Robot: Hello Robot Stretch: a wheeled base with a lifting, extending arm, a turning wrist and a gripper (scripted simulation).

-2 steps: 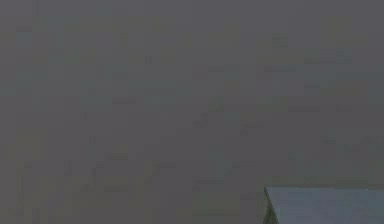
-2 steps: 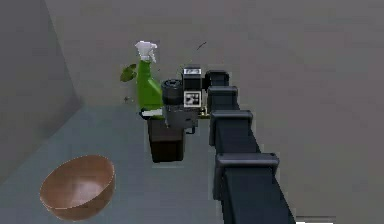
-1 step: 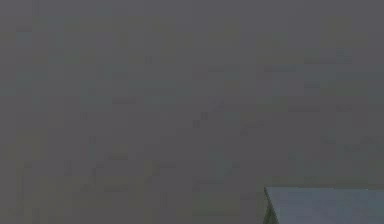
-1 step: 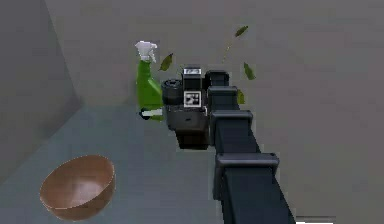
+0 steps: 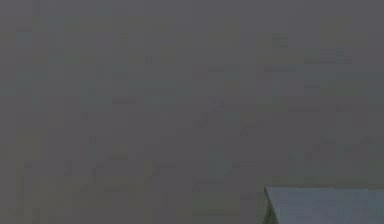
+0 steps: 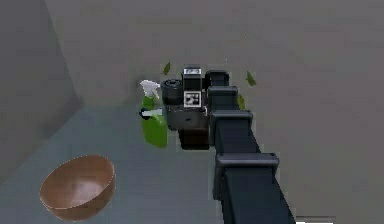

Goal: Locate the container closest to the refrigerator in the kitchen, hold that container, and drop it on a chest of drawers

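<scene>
In the arm side view the dark arm [image 6: 235, 150] rises from the bottom edge over a pale grey surface [image 6: 110, 140]. At its far end are two white marked squares [image 6: 192, 98], with the gripper [image 6: 150, 108] left of them. A bright green thing with a white top [image 6: 154, 127], shaped like a small bottle, sits at the gripper's far end. I cannot tell whether the gripper holds it or whether it stands on the surface. A brown bowl [image 6: 78, 187] lies on the same surface at the lower left, well apart from the gripper.
Small green leaves [image 6: 249, 77] show behind the arm near a grey wall [image 6: 300, 60]. Another grey wall [image 6: 30, 70] closes the arm side view's left. In the forward view a grey wall [image 5: 180, 100] stands close ahead, with a blue-grey corner of a surface [image 5: 320, 205] at the lower right.
</scene>
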